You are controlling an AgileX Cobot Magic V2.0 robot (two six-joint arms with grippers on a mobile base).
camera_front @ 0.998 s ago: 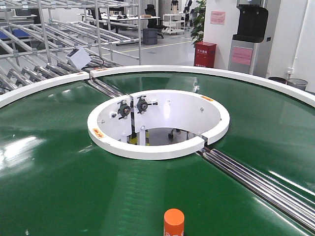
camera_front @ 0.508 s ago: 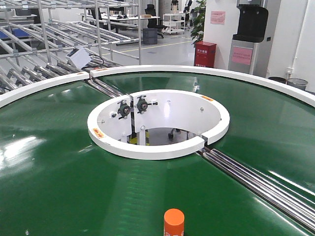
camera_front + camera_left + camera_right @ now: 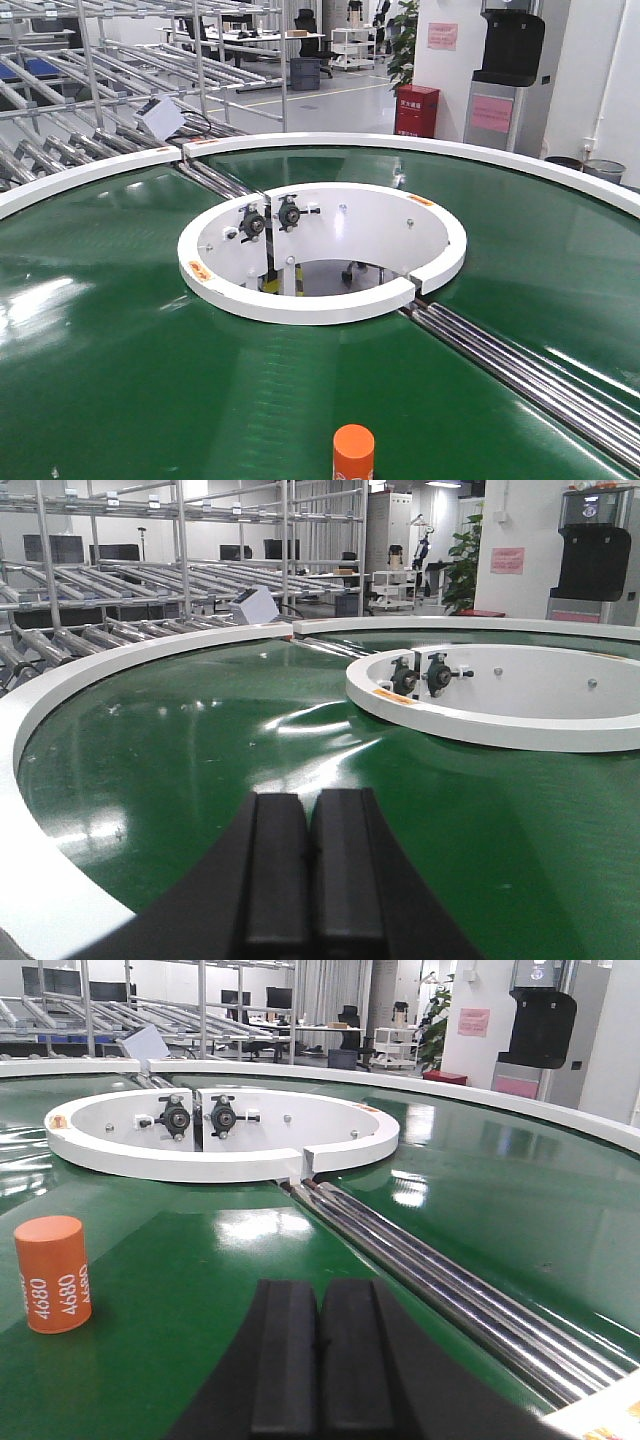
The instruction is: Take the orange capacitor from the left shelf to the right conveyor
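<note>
Both grippers were pinched fully closed with nothing in them. Left gripper (image 3: 309, 865) had its two black pads pressed flat together, hovering over the green belt (image 3: 200, 740) near the white outer rim (image 3: 45, 900). Right gripper (image 3: 321, 1360) was the same deal, pads touching, empty, low over the belt.

Orange capacitor (image 3: 53, 1273) was standing upright on the conveyor, off at about 10 o'clock from the right gripper and clearly apart from it, white "4680" print readable down its side. In the front view, the capacitor (image 3: 353, 452) sat at the 6 o'clock edge of the belt, well short of the white inner ring (image 3: 320, 300). Metal rollers (image 3: 440, 1280) ran off toward 5 o'clock from that ring. Steel racks (image 3: 110, 90) stood behind the conveyor at around 10 o'clock.
</note>
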